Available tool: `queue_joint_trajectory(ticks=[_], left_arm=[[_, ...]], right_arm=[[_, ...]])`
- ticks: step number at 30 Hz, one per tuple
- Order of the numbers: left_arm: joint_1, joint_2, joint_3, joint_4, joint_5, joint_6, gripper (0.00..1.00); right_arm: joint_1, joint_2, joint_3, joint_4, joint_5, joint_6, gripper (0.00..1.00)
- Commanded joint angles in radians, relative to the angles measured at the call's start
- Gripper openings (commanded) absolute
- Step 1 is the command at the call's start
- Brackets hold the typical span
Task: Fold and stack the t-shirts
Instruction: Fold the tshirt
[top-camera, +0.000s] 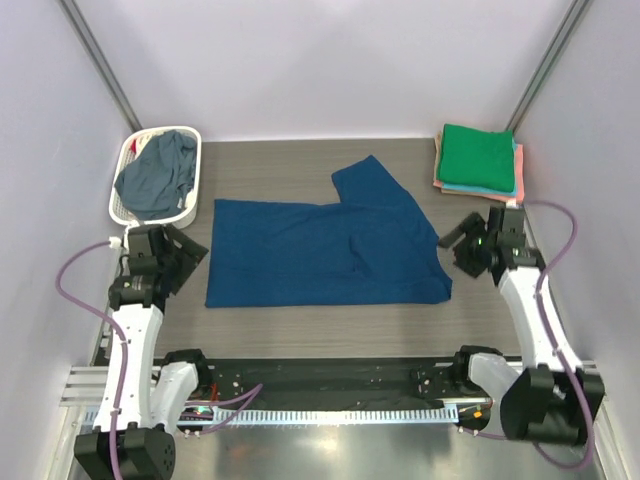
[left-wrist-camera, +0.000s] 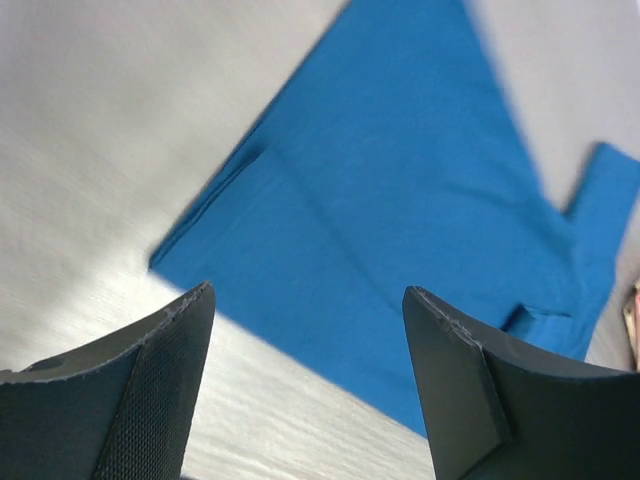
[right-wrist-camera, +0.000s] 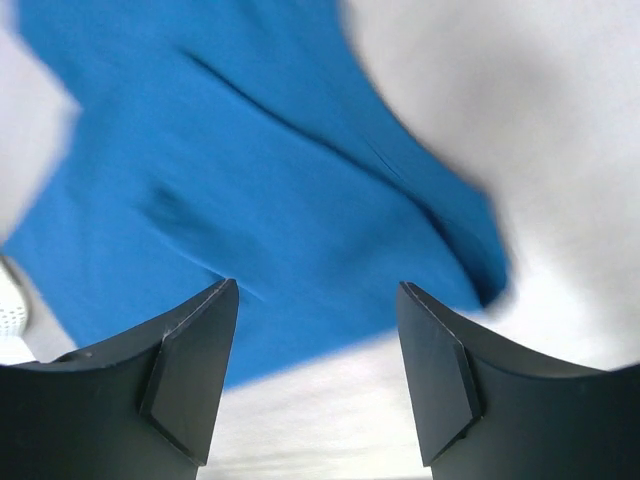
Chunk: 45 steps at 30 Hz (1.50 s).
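Left gripper (left-wrist-camera: 310, 300) and right gripper (right-wrist-camera: 318, 295) hover, jaws spread wide, at opposite ends of the blue shirt (top-camera: 325, 250), flat on the table (top-camera: 270, 165); pinching only one layer could skew the fold.

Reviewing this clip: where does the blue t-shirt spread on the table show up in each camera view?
Top external: the blue t-shirt lies flat in the middle of the table.
Left wrist: it fills the upper right of the picture.
Right wrist: it fills the upper left and centre, blurred.
Shared landmark: the grey table bordering the cloth, at upper left in the left wrist view and upper right in the right wrist view.
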<state>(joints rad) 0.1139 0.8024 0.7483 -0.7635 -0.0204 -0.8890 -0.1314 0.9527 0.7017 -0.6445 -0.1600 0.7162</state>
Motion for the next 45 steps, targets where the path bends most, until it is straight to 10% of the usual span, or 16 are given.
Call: queue_joint_trajectory(ticks=[1,18,37,45], left_arm=[[0.007,0.006,0.101,-0.026,0.016,0.169,0.77],[0.006,0.08,0.094,0.018,0.155,0.297,0.76],[0.004,0.06,0.082,0.036,0.171,0.292,0.75],[0.006,0.072,0.077,0.039,0.128,0.277,0.74]], right_arm=[[0.044,0.163,0.221,0.151,-0.01,-0.087,0.7],[0.334,1.51,1.797,0.058,0.278,-0.48,0.7],[0.388,1.782,1.857,0.305,0.28,-0.457,0.73],[0.388,1.778,1.788,0.301,0.257,-0.457,0.29]])
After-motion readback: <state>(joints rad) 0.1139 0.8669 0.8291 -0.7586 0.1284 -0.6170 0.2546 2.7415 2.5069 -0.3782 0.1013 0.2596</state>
